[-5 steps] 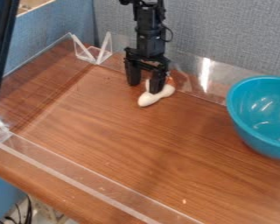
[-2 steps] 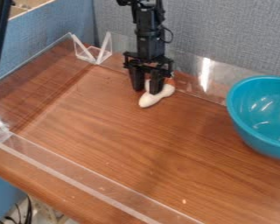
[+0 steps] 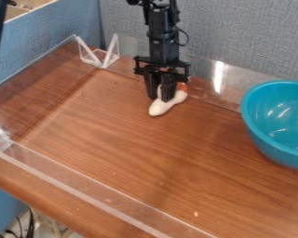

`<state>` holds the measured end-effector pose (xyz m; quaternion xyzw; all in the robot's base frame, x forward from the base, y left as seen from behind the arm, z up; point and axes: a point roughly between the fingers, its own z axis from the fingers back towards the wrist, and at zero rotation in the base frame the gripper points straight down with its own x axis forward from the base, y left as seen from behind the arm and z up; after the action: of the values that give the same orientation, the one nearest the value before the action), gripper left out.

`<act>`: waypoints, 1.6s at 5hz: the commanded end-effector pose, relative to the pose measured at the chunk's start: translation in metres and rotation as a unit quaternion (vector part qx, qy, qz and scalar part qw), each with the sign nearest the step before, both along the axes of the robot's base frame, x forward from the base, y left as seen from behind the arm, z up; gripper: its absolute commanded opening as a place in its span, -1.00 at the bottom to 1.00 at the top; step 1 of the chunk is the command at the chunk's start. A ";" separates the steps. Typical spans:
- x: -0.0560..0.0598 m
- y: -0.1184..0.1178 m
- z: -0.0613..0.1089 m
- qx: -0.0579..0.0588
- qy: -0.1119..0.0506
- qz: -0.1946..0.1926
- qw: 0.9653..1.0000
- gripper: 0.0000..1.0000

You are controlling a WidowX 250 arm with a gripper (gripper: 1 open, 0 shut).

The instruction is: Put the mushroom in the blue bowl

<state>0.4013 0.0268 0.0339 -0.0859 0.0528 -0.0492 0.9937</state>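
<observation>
Compared with a second before, the jaws of the gripper (image 3: pixel 166 90) had drawn together from a wide spread to a narrow gap, and they now stood on both sides of the upper end of the mushroom (image 3: pixel 162 103), so it looked gripped, although the contact itself was too small to see clearly. The mushroom lay in about the same place as before, at the far side of the table (image 3: pixel 127 149), near the back wall, with its lower end apparently resting on the wood. In my judgement this meant that the grasp was just made and the lift was the next step, so the task was at an early stage. The blue bowl (image 3: pixel 278 121) stood well apart, at the right edge of the view, and it looked empty. A low clear barrier (image 3: pixel 64 177) ran around the table, and a small clear stand (image 3: pixel 101 53) stood in the far left corner, away from the route. Nothing lay between the mushroom and the bowl; only the bowl's own rim would need to be cleared.
</observation>
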 end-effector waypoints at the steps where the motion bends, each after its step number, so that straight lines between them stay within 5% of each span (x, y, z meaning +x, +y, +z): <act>1: 0.006 -0.011 0.050 0.001 -0.053 0.002 0.999 -1.00; 3: 0.006 -0.008 0.088 -0.007 -0.087 -0.003 0.996 -1.00; 5: 0.008 -0.014 0.101 -0.013 -0.106 -0.033 0.994 -1.00; 6: 0.007 -0.027 0.115 -0.018 -0.119 -0.082 0.989 -1.00; 8: 0.006 -0.060 0.155 -0.024 -0.153 -0.172 0.973 -1.00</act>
<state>0.4077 -0.0315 0.1452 -0.1043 -0.0275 -0.2217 0.9691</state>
